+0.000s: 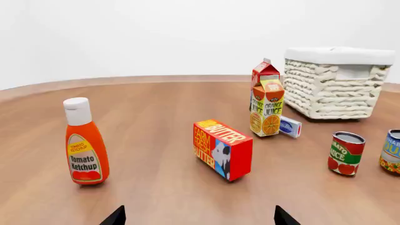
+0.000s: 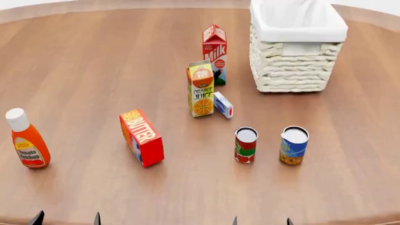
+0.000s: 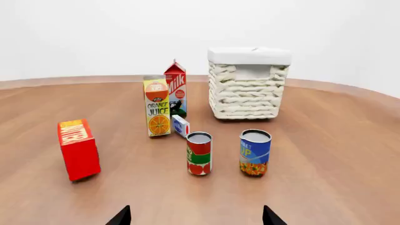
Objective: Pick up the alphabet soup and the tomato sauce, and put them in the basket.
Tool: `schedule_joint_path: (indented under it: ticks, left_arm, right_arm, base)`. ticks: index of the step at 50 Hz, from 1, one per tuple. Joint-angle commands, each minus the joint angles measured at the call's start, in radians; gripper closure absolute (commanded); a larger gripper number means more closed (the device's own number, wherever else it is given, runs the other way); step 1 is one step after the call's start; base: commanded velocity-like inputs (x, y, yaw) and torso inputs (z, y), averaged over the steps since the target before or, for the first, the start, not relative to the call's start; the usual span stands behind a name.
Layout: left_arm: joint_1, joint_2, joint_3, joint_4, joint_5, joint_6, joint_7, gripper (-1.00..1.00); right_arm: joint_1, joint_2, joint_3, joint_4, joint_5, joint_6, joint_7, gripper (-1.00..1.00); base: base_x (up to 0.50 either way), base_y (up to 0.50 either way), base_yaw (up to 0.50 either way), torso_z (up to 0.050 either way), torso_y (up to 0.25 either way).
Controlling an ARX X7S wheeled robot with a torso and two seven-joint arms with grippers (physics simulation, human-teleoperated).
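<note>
the orange bottle (image 1: 86, 149) near the bench's left edge reads "tomato ketchup" on its label. the red box (image 1: 222, 148) carries "farm fresh butter" on its side and "butter" along its top face. the yellow-and-orange carton (image 2: 201, 89) says "orange juice", and the red carton (image 2: 214, 52) behind it says "milk". the alphabet soup (image 3: 255, 152) shows only part of a yellow word on blue, not readable. the tomato sauce (image 1: 345, 153) shows part of "tomato" on its green band. the small white-and-blue box (image 2: 223, 104) has print too small to read.
</note>
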Motion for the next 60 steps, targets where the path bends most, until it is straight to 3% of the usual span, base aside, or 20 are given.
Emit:
schedule_joint_path:
  ticks: [1, 13, 20, 24, 26, 27, 29, 32, 40, 46, 47, 48, 50, 52, 53, 55, 58, 60]
  left_arm:
    - [0.0, -0.016, 0.019, 0.002, -0.016, -0.002, -0.019, -1.0]
    - [0.008, -0.056, 0.04, 0.043, -0.055, -0.008, -0.053, -1.0]
    - [0.038, -0.099, 0.03, 0.344, -0.062, -0.124, -0.069, -1.0]
    - [0.002, -0.129, 0.028, 0.509, -0.008, -0.214, -0.099, -1.0]
    - [-0.021, -0.145, 0.031, 0.613, 0.029, -0.279, -0.111, -1.0]
    - [-0.028, -0.147, 0.029, 0.638, 0.033, -0.297, -0.113, -1.0]
    - [-0.047, -0.149, 0.007, 0.719, 0.011, -0.341, -0.112, -1.0]
    - [-0.062, -0.164, -0.008, 0.813, 0.017, -0.377, -0.116, -1.0]
    - [-0.172, -0.197, -0.055, 1.029, 0.014, -0.552, -0.111, -1.0]
    - [-0.173, -0.188, -0.127, 1.047, -0.022, -0.484, -0.117, -1.0]
    - [-0.168, -0.226, -0.127, 1.047, -0.055, -0.459, -0.152, -1.0]
    - [-0.17, -0.317, -0.103, 1.047, -0.114, -0.454, -0.251, -1.0]
    - [-0.162, -0.615, 0.018, 1.047, -0.328, -0.358, -0.551, -1.0]
    - [-0.211, -0.905, 0.192, 1.047, -0.399, -0.262, -0.851, -1.0]
    - [-0.237, -0.978, 0.251, 1.047, -0.427, -0.215, -0.98, -1.0]
    - [-0.241, -1.017, 0.266, 1.045, -0.483, -0.169, -1.051, -1.0]
    - [-0.262, -1.023, 0.293, 1.043, -0.479, -0.176, -1.055, -1.0]
    - [-0.281, -1.029, 0.307, 1.043, -0.489, -0.172, -1.059, -1.0]
  right_arm:
    - [-0.003, 0.023, -0.028, -0.012, 0.023, 0.008, 0.028, -1.0]
    - [0.015, 0.049, -0.076, -0.037, 0.007, 0.01, 0.093, -1.0]
    - [0.035, 0.062, -0.091, -0.302, -0.021, 0.114, 0.133, -1.0]
    - [0.075, 0.075, -0.102, -0.391, -0.038, 0.142, 0.142, -1.0]
    - [0.117, 0.084, -0.108, -0.516, -0.065, 0.255, 0.141, -1.0]
    - [0.112, 0.086, -0.105, -0.497, -0.057, 0.218, 0.144, -1.0]
    - [0.159, 0.092, -0.095, -0.596, -0.055, 0.333, 0.137, -1.0]
    - [0.163, 0.103, -0.081, -0.605, -0.05, 0.307, 0.143, -1.0]
    - [0.223, 0.128, -0.049, -0.776, -0.029, 0.449, 0.135, -1.0]
    - [0.267, 0.142, -0.043, -0.824, -0.017, 0.491, 0.131, -1.0]
    - [0.261, 0.143, -0.044, -0.82, -0.019, 0.478, 0.134, -1.0]
    - [0.272, 0.144, -0.043, -0.837, -0.014, 0.501, 0.132, -1.0]
    - [0.284, 0.148, -0.051, -0.847, -0.017, 0.513, 0.133, -1.0]
    - [0.248, 0.146, -0.051, -0.799, -0.017, 0.426, 0.142, -1.0]
    - [0.273, 0.146, -0.05, -0.827, -0.012, 0.476, 0.14, -1.0]
    - [0.279, 0.147, -0.054, -0.848, -0.011, 0.502, 0.141, -1.0]
    - [0.257, 0.159, -0.067, -0.846, -0.027, 0.464, 0.146, -1.0]
    - [0.3, 0.163, -0.069, -0.896, -0.03, 0.547, 0.143, -1.0]
  base:
    - [0.0, 0.0, 0.0, 0.0, 0.0]
    - [0.0, 0.0, 0.0, 0.0, 0.0]
    - [0.0, 0.0, 0.0, 0.0, 0.0]
    - [0.0, 0.0, 0.0, 0.0, 0.0]
    - [0.0, 0.0, 0.0, 0.0, 0.0]
    - [0.0, 0.0, 0.0, 0.0, 0.0]
    - [0.0, 0.0, 0.0, 0.0, 0.0]
    - [0.0, 0.0, 0.0, 0.0, 0.0]
    - [0.0, 0.0, 0.0, 0.0, 0.0]
    - [0.0, 0.0, 0.0, 0.0, 0.0]
    - [0.0, 0.0, 0.0, 0.0, 0.0]
    - [0.0, 0.0, 0.0, 0.0, 0.0]
    - [0.0, 0.0, 0.0, 0.0, 0.0]
    - [0.0, 0.0, 0.0, 0.012, 0.0]
    - [0.0, 0.0, 0.0, 0.047, 0.0]
    - [0.0, 0.0, 0.0, 0.05, 0.0]
    - [0.0, 0.0, 0.0, 0.05, 0.0]
    - [0.0, 0.0, 0.0, 0.05, 0.0]
